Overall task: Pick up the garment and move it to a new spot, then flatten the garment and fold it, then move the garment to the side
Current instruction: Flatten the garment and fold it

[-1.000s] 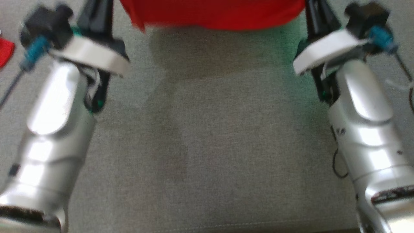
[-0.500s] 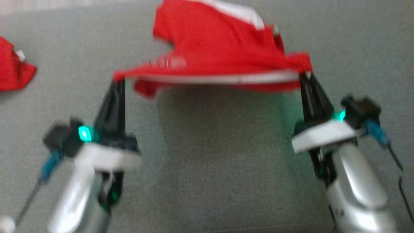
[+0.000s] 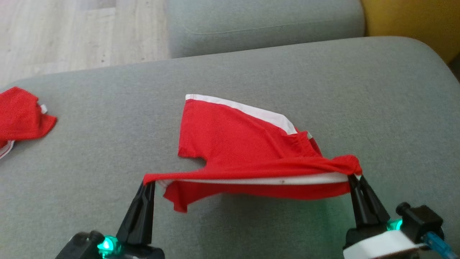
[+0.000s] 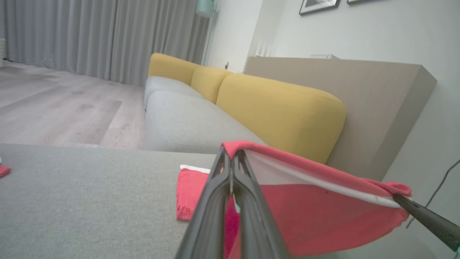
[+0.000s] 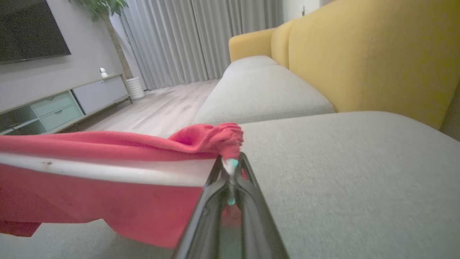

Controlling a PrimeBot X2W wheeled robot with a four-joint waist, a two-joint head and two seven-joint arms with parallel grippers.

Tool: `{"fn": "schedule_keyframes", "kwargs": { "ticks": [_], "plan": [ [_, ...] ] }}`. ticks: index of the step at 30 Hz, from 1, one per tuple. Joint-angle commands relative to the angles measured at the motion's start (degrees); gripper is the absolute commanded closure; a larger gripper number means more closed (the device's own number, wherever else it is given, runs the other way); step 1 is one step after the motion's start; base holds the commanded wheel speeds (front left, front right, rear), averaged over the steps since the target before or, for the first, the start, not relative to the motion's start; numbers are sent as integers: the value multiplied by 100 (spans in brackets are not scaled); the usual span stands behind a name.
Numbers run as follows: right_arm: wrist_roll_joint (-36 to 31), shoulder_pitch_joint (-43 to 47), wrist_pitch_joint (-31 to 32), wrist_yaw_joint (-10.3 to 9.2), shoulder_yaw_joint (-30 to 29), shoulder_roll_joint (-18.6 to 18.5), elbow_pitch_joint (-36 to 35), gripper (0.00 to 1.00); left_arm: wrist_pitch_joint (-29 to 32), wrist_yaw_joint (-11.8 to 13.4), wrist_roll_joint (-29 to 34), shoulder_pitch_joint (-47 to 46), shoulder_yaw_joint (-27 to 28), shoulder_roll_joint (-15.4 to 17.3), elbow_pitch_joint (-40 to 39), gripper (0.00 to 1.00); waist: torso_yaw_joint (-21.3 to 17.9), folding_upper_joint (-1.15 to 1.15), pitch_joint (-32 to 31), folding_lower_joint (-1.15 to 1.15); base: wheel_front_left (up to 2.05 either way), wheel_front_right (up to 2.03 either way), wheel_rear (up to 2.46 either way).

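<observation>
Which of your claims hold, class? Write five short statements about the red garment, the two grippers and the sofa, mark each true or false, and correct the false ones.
1. The red fabric garment with white trim is pinched by both the left gripper and the right gripper. True.
2. The garment lies wholly flat on the grey fabric sofa seat. False: its near edge is lifted, stretched between the grippers.
3. A second red cloth piece lies at the seat's left. True.
4. The padded backrest cushions are blue. False: yellow.
5. The right gripper stands open. False: shut on the garment.
</observation>
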Motion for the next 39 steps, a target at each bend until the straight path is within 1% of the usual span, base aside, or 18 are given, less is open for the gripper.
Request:
{"fn": "schedule_keyframes", "kwargs": {
  "ticks": [1,3,8,11,17,21,24,27,29,34,35,36,37,38,39],
  "plan": [
    [14,-127,82,39,82,-33,-262,100,44,64,-50,-221,251,119,-217,100,-71,-1,38,3,0,0,0],
    [42,-104,149,39,111,-33,-288,100,117,30,-120,-271,256,141,-133,100,-108,-1,116,3,0,0,0],
    [146,-338,160,39,186,-33,8,100,199,-266,-175,-865,192,213,481,100,-151,-1,403,3,0,0,0],
    [193,-638,88,39,243,-33,243,100,341,-437,-213,-1451,157,284,972,100,-202,-1,637,3,0,0,0],
    [328,-1546,4,39,423,-32,862,100,865,-691,-337,-2930,-26,620,2067,100,-402,-1,1136,3,0,0,0],
    [460,-2213,-69,39,548,-32,1398,100,1311,-747,-583,-3916,-301,858,2805,100,-550,-1,1479,3,0,0,0],
    [593,-2648,-156,39,696,-32,1811,100,1543,-753,-860,-4528,-639,1010,3227,100,-649,-1,1689,3,0,0,0],
    [742,-3009,-285,39,819,-32,2194,100,1624,-755,-1128,-5008,-919,1122,3604,100,-736,-1,1841,3,0,0,0],
    [789,-3114,-330,39,858,-32,2316,100,1628,-755,-1208,-5140,-998,1140,3729,100,-759,-1,1873,3,0,0,0],
    [952,-3514,-512,39,1061,-32,2788,100,1588,-756,-1491,-5677,-1403,1203,4246,100,-850,-1,1999,3,0,0,0],
    [979,-3567,-544,39,1095,-32,2856,87,1572,-756,-1555,-5756,-1466,1200,4343,100,-861,-1,2007,3,0,0,0],
    [1006,-3613,-572,39,1130,-32,2916,59,1556,-756,-1609,-5831,-1535,1204,4429,100,-876,-1,2017,3,0,0,0],
    [1029,-3653,-599,39,1160,-32,2969,16,1531,-756,-1651,-5904,-1607,1216,4505,100,-888,-1,2023,3,0,0,0],
    [1048,-3685,-627,39,1183,-32,3015,0,1500,-756,-1691,-5966,-1672,1227,4584,100,-900,-1,2023,3,0,0,0],
    [1065,-3710,-651,39,1206,-32,3052,0,1468,-756,-1724,-6021,-1742,1241,4655,100,-913,-1,2021,3,0,0,0]
  ]
}}
